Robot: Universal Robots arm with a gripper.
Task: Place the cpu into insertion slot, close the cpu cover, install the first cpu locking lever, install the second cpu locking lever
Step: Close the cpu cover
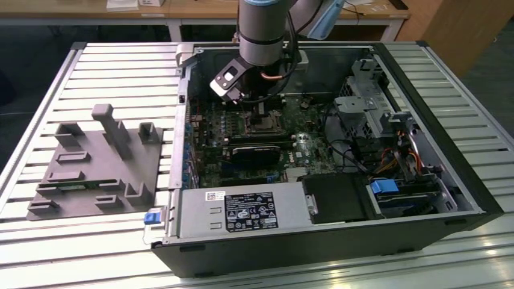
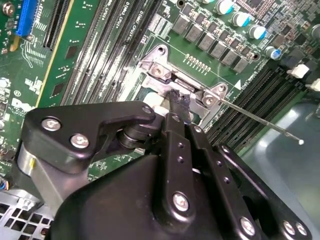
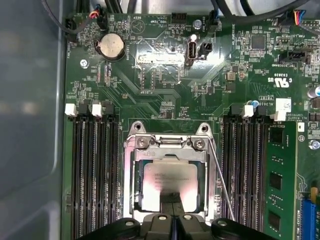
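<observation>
In the first wrist view the cpu [image 3: 167, 180] lies flat in the insertion slot [image 3: 131, 139], its silvery face showing through the window of the cpu cover [image 3: 170, 152], which lies down over it. My gripper [image 3: 173, 206] is shut, and its tips sit together over the near edge of the cpu. A thin wire locking lever [image 3: 222, 182] runs along one side of the socket. In the second wrist view this lever [image 2: 260, 120] angles up off the board, past the gripper [image 2: 178, 98]. In the exterior view the gripper [image 1: 259, 111] hangs just above the socket [image 1: 262, 125].
The motherboard sits inside an open computer case [image 1: 449, 150] on a slatted table. Memory slots [image 3: 92, 170] flank the socket on both sides. A black block [image 1: 253, 150], the power supply [image 1: 241, 211] and cables [image 1: 353, 156] lie nearby. A grey fixture [image 1: 96, 162] stands at the exterior view's left.
</observation>
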